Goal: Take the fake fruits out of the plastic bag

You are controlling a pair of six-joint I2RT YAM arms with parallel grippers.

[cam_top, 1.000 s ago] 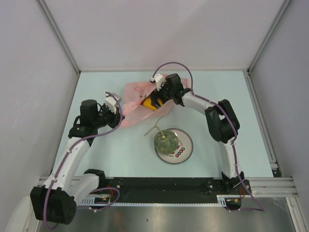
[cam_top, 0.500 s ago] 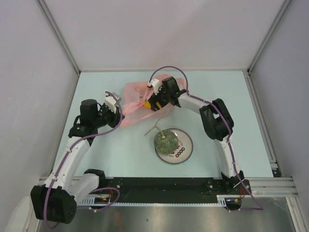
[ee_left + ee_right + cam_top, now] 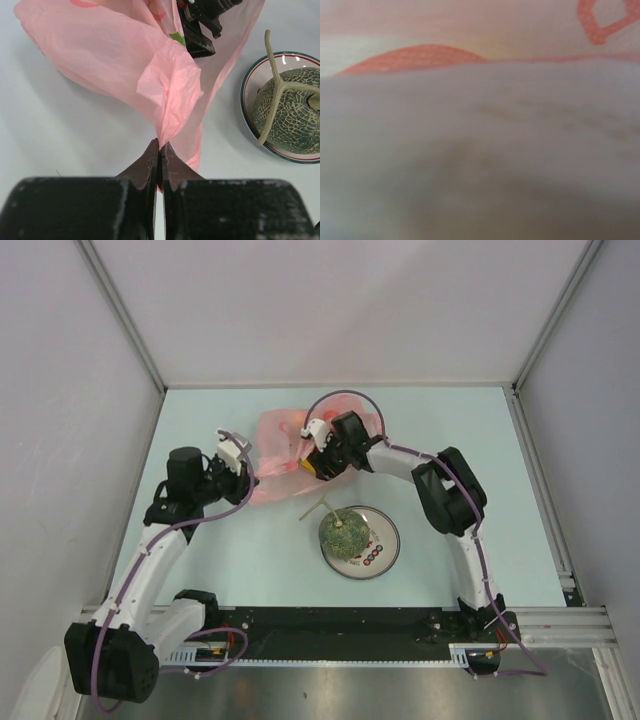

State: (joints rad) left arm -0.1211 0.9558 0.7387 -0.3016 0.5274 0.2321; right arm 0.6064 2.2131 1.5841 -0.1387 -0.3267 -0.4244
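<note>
1. nearest the arm bases, the melon point(image 3: 342, 532) is already out, sitting on the plate point(image 3: 385, 530) with its pale stem pointing toward the bag. that's one fruit done.
2. moving up the table point(image 3: 250, 550), the left gripper point(image 3: 159, 150) has its fingers squeezed tight on a gathered fold at the near end of the plastic bag point(image 3: 100, 55). it's acting as the anchor.
3. the bag lies crumpled beyond the plate and apart from it, mouth toward the right arm. the rest of the fake fruits look to be inside it, with a yellow one showing at the right gripper's tip.
4. farthest out, the right gripper point(image 3: 310, 462) is buried in the bag's opening. its wrist view is just pink film against the lens plus an orange-red curve point(image 3: 415, 55) that could be fruit or print, so i cannot tell if the fingers are spread or closed on anything.
5. my read on the step is that it's reaching in for the next fruit. the next move calls for a sure grip on fruit rather than film, then a pull toward the plate while the left pinch holds.
6. against a second ago, the right gripper has pushed left and deeper. the yellow-orange fruit that showed at its tip is still partly in sight. the left arm and melon haven't budged.
</note>
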